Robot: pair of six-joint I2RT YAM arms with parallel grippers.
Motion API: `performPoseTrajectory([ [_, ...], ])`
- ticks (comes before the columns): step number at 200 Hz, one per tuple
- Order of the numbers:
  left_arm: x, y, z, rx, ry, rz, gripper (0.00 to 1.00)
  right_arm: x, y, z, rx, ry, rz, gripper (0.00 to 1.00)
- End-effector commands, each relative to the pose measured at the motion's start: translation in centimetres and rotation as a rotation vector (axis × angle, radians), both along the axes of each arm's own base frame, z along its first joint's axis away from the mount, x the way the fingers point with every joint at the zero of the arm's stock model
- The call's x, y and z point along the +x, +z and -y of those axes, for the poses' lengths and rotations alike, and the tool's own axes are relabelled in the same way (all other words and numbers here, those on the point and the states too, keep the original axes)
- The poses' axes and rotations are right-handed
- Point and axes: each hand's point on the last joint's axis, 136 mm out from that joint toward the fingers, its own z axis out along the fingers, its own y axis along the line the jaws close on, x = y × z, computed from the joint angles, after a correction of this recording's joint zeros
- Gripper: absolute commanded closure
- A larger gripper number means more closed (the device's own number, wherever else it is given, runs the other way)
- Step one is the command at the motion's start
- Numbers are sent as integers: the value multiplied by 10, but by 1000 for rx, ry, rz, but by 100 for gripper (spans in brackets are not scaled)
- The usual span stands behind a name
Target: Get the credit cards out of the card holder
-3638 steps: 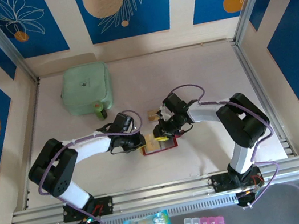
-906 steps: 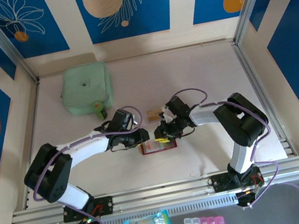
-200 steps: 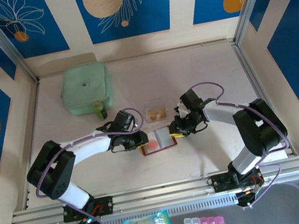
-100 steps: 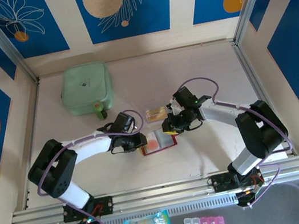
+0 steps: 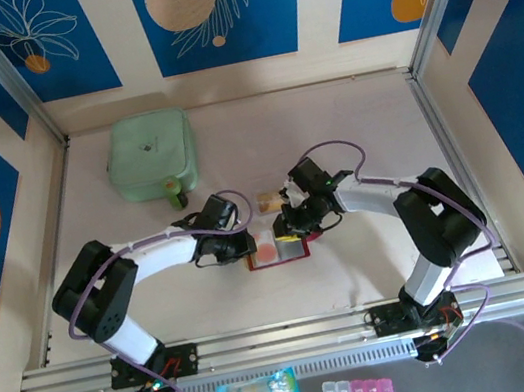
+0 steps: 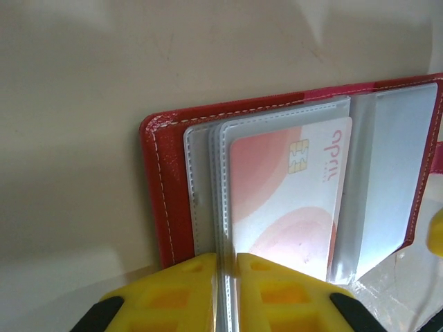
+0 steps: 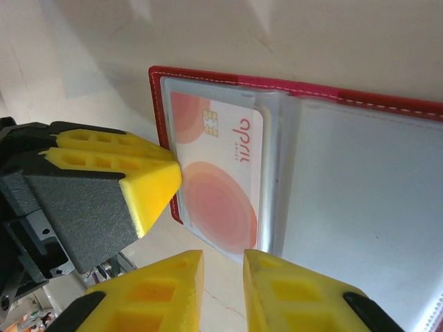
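One pink credit card (image 6: pixel 284 200) sits in a clear pocket of the open red card holder (image 6: pixel 163 180), which lies flat on the worktop (image 5: pixel 352 129). The left gripper (image 6: pixel 227 261) has its jaws slightly open around the edge of the holder's clear leaves. The right gripper (image 7: pixel 223 263) hangs at the holder's edge, jaws slightly apart and empty. A yellow-orange card (image 5: pixel 269 200) lies just beyond the holder.

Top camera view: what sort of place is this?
Probably a robot test booth: a table enclosed by blue leaf-print panels, an aluminium rail at its near edge, and a left arm and right arm bolted there.
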Motion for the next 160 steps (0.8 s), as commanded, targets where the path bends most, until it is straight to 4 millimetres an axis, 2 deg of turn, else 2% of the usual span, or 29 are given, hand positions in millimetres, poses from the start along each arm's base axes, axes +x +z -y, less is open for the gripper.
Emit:
performPoseTrajectory([
  [1,-1,-11,-11,60,0,-24,85,4,5,-12,37,9,-8,78],
  [27,-3,-12,-11,59,-3,-35,87,3,0,-18,56,20,-23,83],
  [98,-7,-15,-13,62,-1,-48,88,2,-15,-24,45,31,-42,83],
  [127,-8,-17,-14,63,-1,-51,88,-1,-21,-22,27,34,-48,77],
  [160,-8,-18,-13,59,-2,-54,88,-2,-24,-22,22,36,-53,77],
])
